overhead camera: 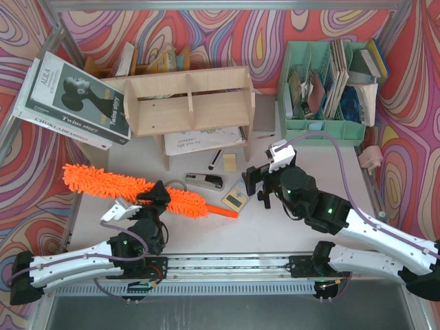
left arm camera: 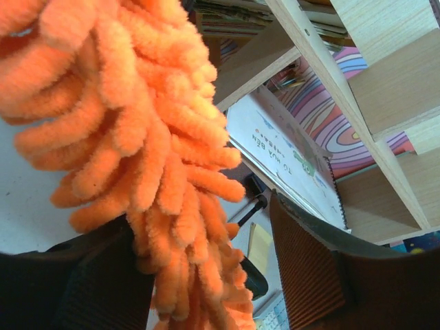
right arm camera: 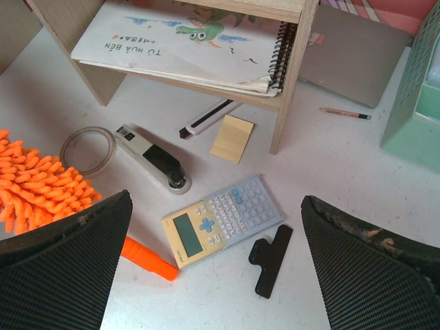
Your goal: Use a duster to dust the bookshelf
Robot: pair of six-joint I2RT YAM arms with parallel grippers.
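Note:
The orange fluffy duster (overhead camera: 110, 184) hangs slantwise above the white table, its thin handle (overhead camera: 223, 211) pointing right. My left gripper (overhead camera: 157, 194) sits around the fluffy part near the handle end. In the left wrist view the fluff (left arm camera: 137, 137) hangs between the jaws against the left finger (left arm camera: 75, 282), with a gap to the right finger (left arm camera: 309, 268), so the gripper is open. The plywood bookshelf (overhead camera: 189, 103) stands behind, with a spiral notebook (right arm camera: 185, 41) under it. My right gripper (overhead camera: 256, 180) hovers wide open over a calculator (right arm camera: 223, 218), holding nothing.
A stapler (overhead camera: 206, 181), tape ring (right arm camera: 87, 150), sticky notes (right arm camera: 232, 137), a black clip (right arm camera: 270, 259) and a pen (right arm camera: 206, 118) lie in front of the shelf. A mint-green organiser (overhead camera: 330, 82) stands back right. A large book (overhead camera: 72, 100) leans at the left.

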